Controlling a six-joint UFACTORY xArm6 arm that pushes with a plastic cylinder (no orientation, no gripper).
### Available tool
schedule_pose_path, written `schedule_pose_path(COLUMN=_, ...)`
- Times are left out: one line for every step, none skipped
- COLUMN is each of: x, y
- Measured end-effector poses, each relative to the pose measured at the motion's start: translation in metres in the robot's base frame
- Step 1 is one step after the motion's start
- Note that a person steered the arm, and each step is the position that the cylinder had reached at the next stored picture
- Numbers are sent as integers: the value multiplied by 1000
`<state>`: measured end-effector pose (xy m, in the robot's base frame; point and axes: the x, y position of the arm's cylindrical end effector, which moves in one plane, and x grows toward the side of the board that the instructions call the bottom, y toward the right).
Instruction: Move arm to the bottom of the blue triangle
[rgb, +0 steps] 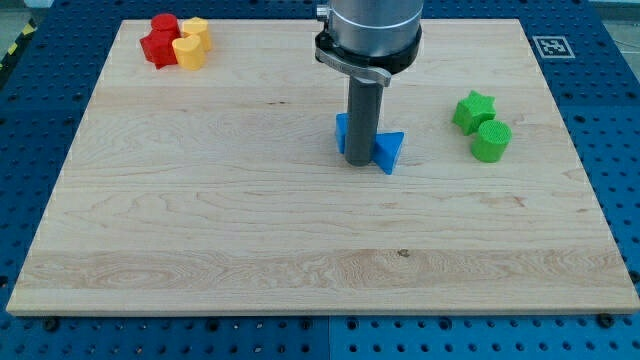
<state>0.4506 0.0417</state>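
Beside blue triangle (390, 151) — my tip (359, 163).

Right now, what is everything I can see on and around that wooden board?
Wooden board: one, light wood, filling most of the view.
Blue perforated table: one, under and around the board.
Red blocks: a cluster, count unclear, board's top left.
Yellow blocks: a cluster, count unclear, touching the red ones.
Green star: one, right side.
Green cylinder: one, just below the star.
Blue triangle: one, centre.
Blue block: one, partly hidden behind the rod.
Marker tag: one, black and white, top right.
My tip: one dark rod, between the two blue pieces.
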Motion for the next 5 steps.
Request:
schedule_pose_path(x=7, y=0)
schedule_pose_path(x=44, y=6)
schedule_pose_path(x=85, y=38)
schedule_pose_path(x=87, y=97)
schedule_pose_path(x=79, y=107)
